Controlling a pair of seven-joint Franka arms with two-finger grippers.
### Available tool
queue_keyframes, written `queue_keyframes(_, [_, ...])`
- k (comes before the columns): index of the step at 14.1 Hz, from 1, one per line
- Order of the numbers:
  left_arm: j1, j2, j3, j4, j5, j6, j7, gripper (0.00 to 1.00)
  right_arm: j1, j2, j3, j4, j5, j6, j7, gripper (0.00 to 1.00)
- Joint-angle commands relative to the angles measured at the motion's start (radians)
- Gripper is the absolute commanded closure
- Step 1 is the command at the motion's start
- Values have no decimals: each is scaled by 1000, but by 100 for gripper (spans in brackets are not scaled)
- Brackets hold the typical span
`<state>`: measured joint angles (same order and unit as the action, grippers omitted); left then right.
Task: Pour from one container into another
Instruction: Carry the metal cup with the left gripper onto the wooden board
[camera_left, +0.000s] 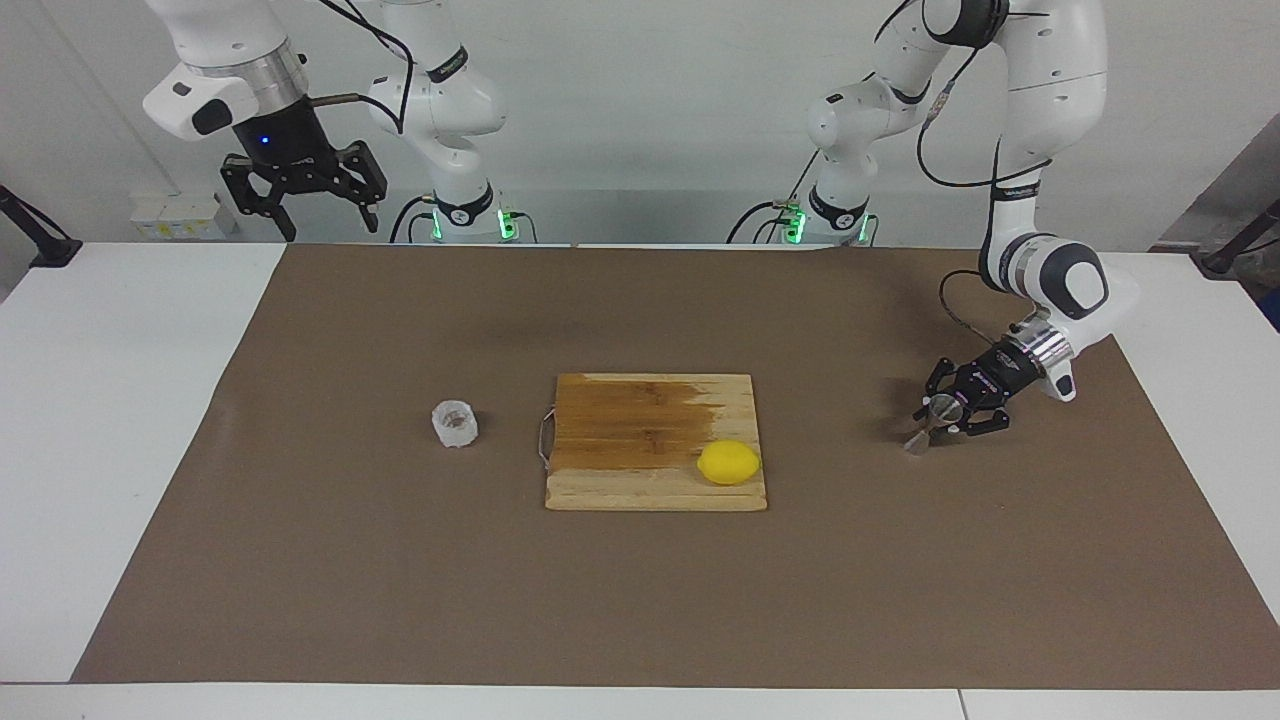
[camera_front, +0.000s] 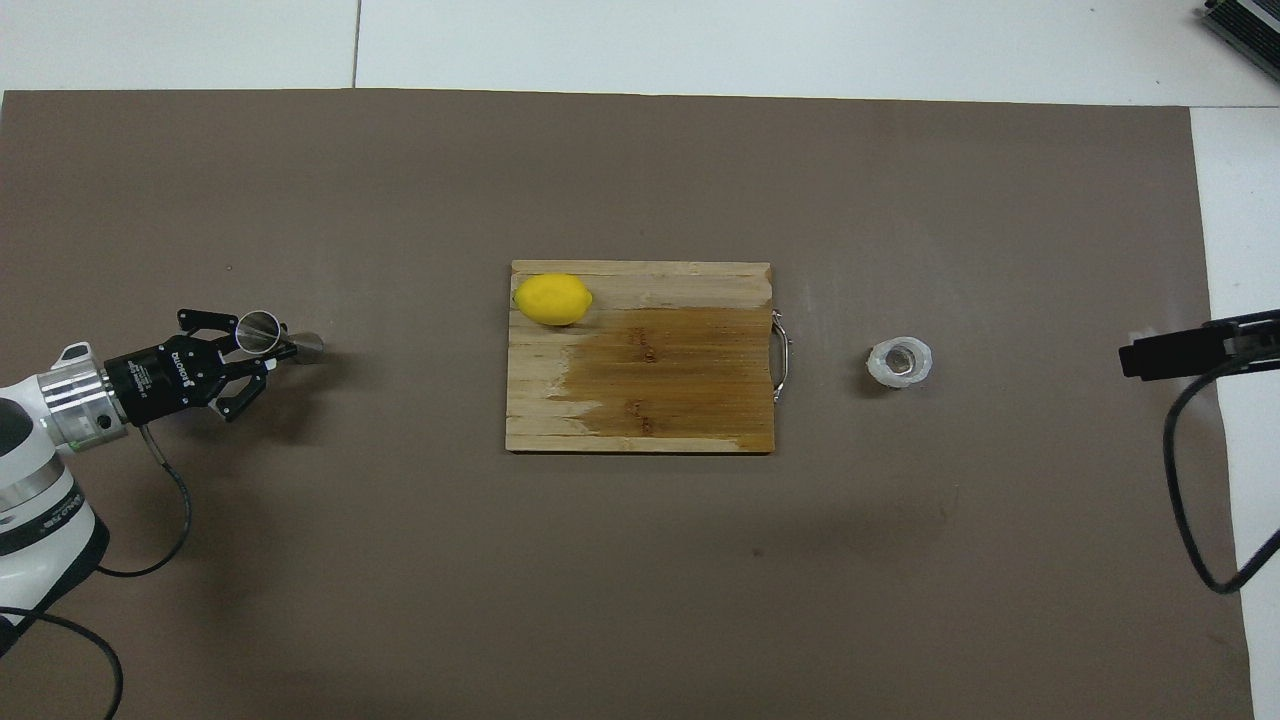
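The steel jigger (camera_left: 918, 440) (camera_front: 261, 328) stands on the brown mat toward the left arm's end of the table. My left gripper (camera_left: 938, 418) (camera_front: 272, 345) reaches in low from that end, and its fingertips are shut on the jigger's narrow waist. The whitish crinkled cup (camera_left: 455, 423) (camera_front: 901, 361) sits on the mat toward the right arm's end, with nothing touching it. High above the table edge at its own end, my right gripper (camera_left: 330, 228) hangs open and holds nothing; that arm waits.
A wooden cutting board (camera_left: 620, 410) (camera_front: 680, 400) with a metal handle lies between the two containers. A yellow lemon (camera_left: 729, 462) (camera_front: 552, 299) rests on the board's corner nearest the jigger. The brown mat (camera_left: 640, 600) covers most of the white table.
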<state>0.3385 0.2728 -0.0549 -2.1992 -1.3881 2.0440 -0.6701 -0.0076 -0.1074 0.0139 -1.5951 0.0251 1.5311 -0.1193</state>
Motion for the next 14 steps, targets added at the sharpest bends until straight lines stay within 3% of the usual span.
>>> queue_keyframes(1, [-6, -38, 9, -19, -55, -40, 12, 100, -8, -6, 1, 0, 16, -12, 21, 0])
queue_keyframes(6, [-85, -50, -6, -8, -55, -146, 14, 100, -8, -6, 1, 0, 16, -12, 21, 0])
queue_keyframes(8, [-173, -76, -8, -17, -75, -119, -14, 100, -8, -6, 1, 0, 16, -12, 21, 0])
queue_keyframes(11, [-321, -127, -8, -11, -129, 28, -124, 100, -8, -6, 1, 0, 16, -12, 21, 0])
queue_keyframes(14, [-427, -132, -8, -7, -195, 80, -187, 100, -8, -6, 1, 0, 16, -12, 21, 0])
